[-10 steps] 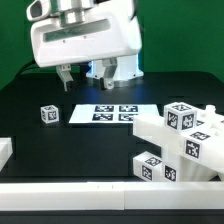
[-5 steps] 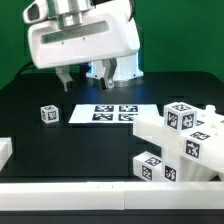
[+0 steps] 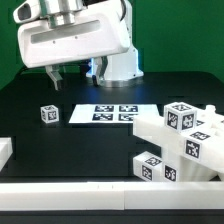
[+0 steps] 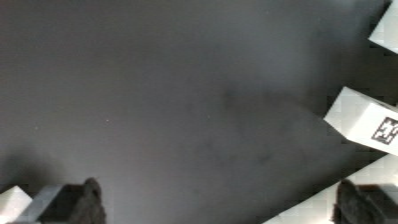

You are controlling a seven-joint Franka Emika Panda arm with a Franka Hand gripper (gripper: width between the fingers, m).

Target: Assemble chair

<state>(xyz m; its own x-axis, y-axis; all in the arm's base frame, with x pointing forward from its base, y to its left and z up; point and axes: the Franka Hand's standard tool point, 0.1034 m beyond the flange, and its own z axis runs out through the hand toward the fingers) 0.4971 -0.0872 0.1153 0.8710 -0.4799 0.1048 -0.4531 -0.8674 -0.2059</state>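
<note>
The chair lies in loose white tagged parts. A small tagged cube [image 3: 49,114] stands alone on the black table toward the exterior view's left. A heap of chunky blocks and panels [image 3: 182,140] fills the exterior view's right. My gripper [image 3: 74,72] hangs open and empty above the table behind the cube, apart from every part. In the wrist view its dark fingertips [image 4: 71,204] frame bare black table, the gripper [image 4: 222,208] holding nothing. A white tagged block [image 4: 370,122] shows at that picture's edge.
The marker board [image 3: 105,114] lies flat mid-table beside the cube. A plain white block [image 3: 5,150] sits at the exterior view's left edge, and a white rail [image 3: 90,195] runs along the front. The arm's white base [image 3: 118,66] stands behind.
The gripper has moved toward the exterior view's left, still open. The parts have not moved.
</note>
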